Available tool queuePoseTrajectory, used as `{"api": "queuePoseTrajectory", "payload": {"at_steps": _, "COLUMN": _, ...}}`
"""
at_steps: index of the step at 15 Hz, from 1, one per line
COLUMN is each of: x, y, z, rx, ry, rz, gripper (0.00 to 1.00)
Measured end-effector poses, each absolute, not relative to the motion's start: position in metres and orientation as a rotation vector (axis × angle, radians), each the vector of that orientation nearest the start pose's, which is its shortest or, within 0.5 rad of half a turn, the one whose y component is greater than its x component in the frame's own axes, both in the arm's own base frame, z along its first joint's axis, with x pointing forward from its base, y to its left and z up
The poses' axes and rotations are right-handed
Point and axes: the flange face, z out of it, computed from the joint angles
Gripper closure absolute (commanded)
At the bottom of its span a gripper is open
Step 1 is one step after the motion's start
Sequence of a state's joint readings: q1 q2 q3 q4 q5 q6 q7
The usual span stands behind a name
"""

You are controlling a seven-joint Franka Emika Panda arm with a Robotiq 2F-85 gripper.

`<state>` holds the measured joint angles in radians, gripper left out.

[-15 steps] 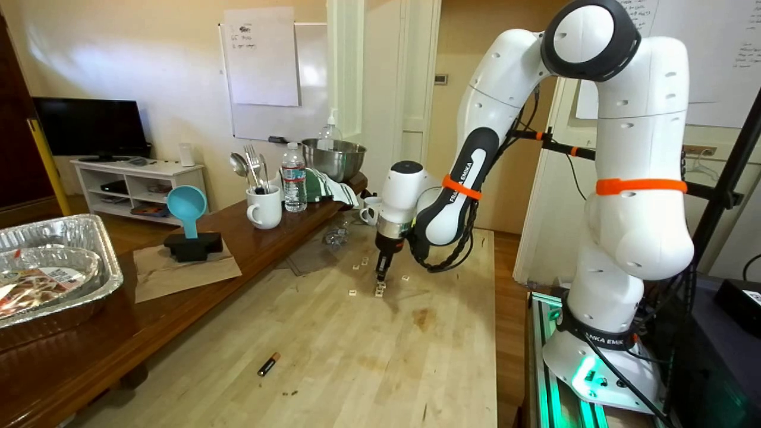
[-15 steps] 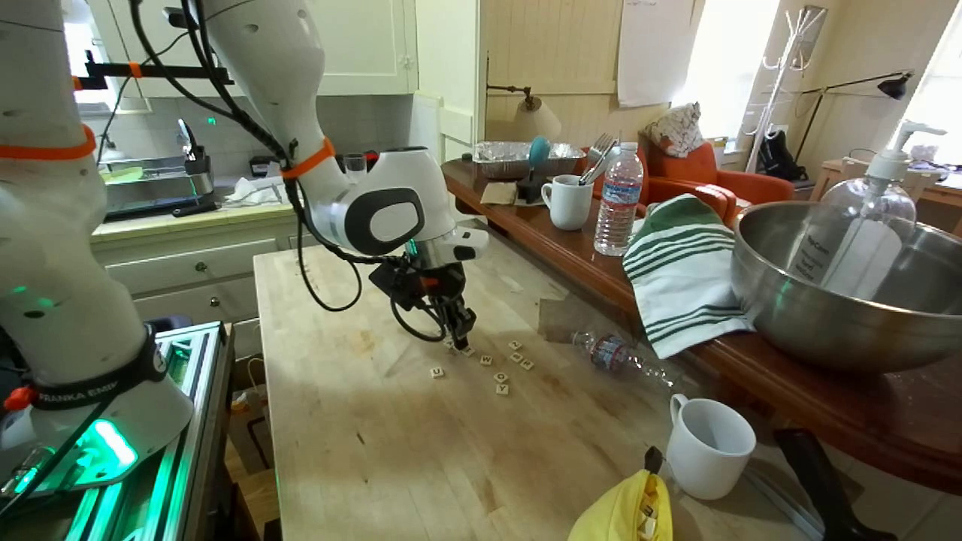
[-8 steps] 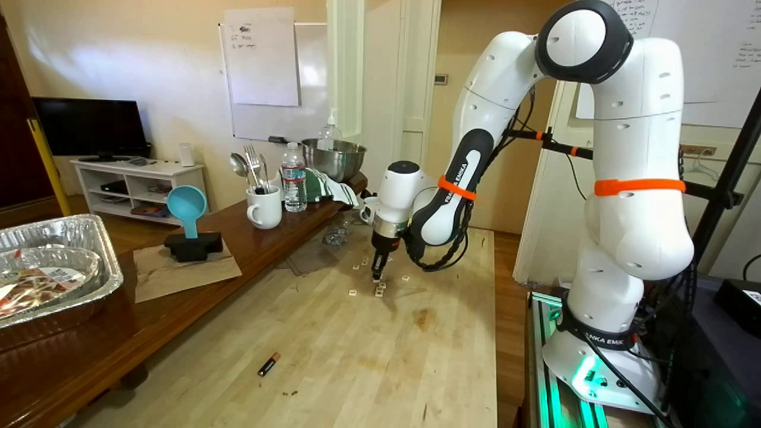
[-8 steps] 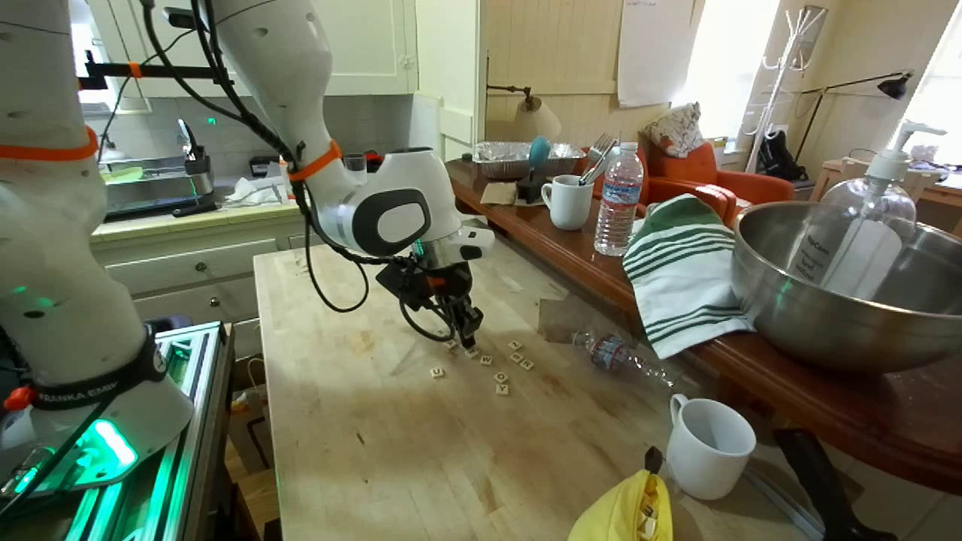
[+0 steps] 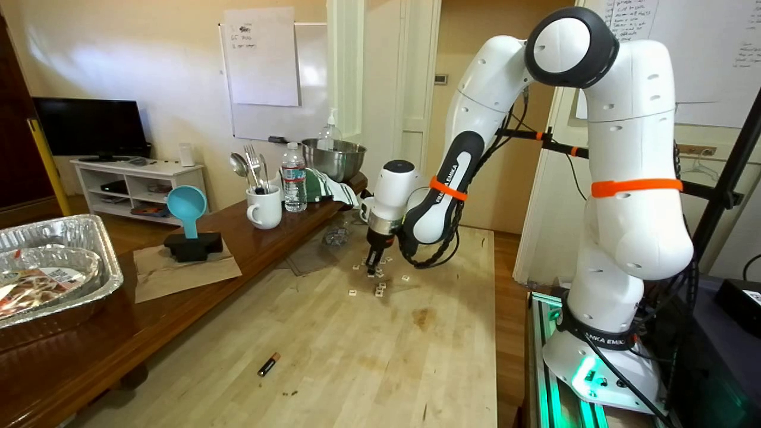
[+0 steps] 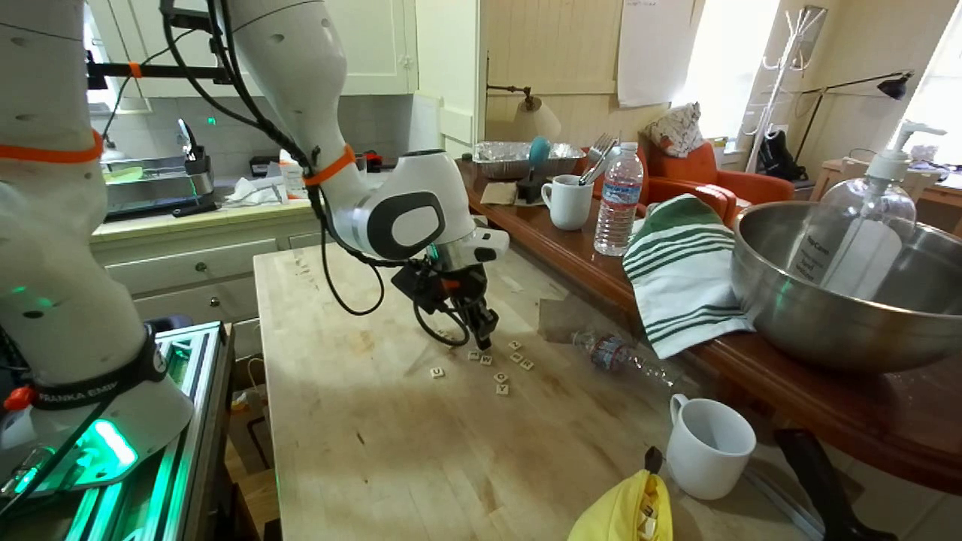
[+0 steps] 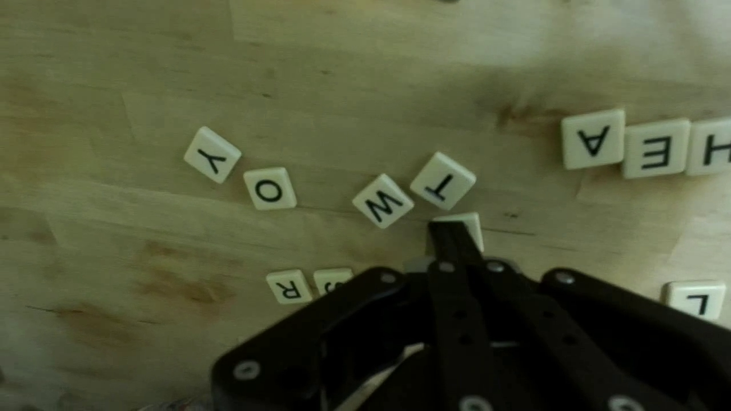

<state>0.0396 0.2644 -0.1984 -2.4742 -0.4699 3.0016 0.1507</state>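
Observation:
My gripper (image 7: 446, 225) points down at the wooden table, its fingers together with nothing seen between them. In the wrist view the fingertips cover most of one white letter tile (image 7: 473, 225); its letter is hidden, and I cannot tell whether they touch it. Close by lie a T tile (image 7: 443, 180) and a W tile (image 7: 383, 201). Farther left are an O tile (image 7: 270, 189) and a Y tile (image 7: 212, 154). An A tile (image 7: 593, 138), E tile (image 7: 655, 148) and H tile (image 7: 710, 146) form a row at right. An R tile (image 7: 289, 286) and partly covered S tile (image 7: 325, 277) lie below.
An L tile (image 7: 695, 298) lies at far right in the wrist view. On the table are a battery (image 5: 269, 364), a crumpled plastic bottle (image 6: 612, 352), a white mug (image 6: 710, 451) and a yellow pouch (image 6: 620, 511). A raised counter bears a metal bowl (image 6: 812, 323) and a water bottle (image 5: 294, 187).
The shut gripper has slid a short way across the table, leftward and rightward respectively in the two exterior views. The T tile seems to have shifted slightly toward the W tile.

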Motion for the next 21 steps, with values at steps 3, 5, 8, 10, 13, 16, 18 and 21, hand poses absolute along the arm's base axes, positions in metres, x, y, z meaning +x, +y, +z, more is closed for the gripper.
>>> {"api": "queuePoseTrajectory", "payload": {"at_steps": 3, "x": 0.501, "y": -0.059, "z": 0.213, "rx": -3.293, "ry": -0.207, "rz": -0.428, "gripper": 1.00}}
{"api": "queuePoseTrajectory", "payload": {"at_steps": 5, "x": 0.504, "y": -0.064, "z": 0.213, "rx": -3.297, "ry": -0.181, "rz": -0.433, "gripper": 1.00}}
{"api": "queuePoseTrajectory", "payload": {"at_steps": 8, "x": 0.504, "y": -0.071, "z": 0.215, "rx": -3.301, "ry": -0.146, "rz": -0.440, "gripper": 1.00}}
{"api": "queuePoseTrajectory", "payload": {"at_steps": 10, "x": 0.504, "y": -0.079, "z": 0.221, "rx": -3.306, "ry": -0.115, "rz": -0.457, "gripper": 1.00}}
{"api": "queuePoseTrajectory", "payload": {"at_steps": 13, "x": 0.504, "y": -0.091, "z": 0.229, "rx": -3.312, "ry": -0.072, "rz": -0.482, "gripper": 1.00}}
{"api": "queuePoseTrajectory", "payload": {"at_steps": 16, "x": 0.504, "y": -0.099, "z": 0.228, "rx": -3.310, "ry": -0.040, "rz": -0.489, "gripper": 1.00}}
{"api": "queuePoseTrajectory", "payload": {"at_steps": 18, "x": 0.506, "y": -0.103, "z": 0.226, "rx": -3.302, "ry": -0.015, "rz": -0.512, "gripper": 1.00}}
{"api": "queuePoseTrajectory", "payload": {"at_steps": 21, "x": 0.514, "y": -0.109, "z": 0.225, "rx": -3.295, "ry": 0.012, "rz": -0.551, "gripper": 1.00}}
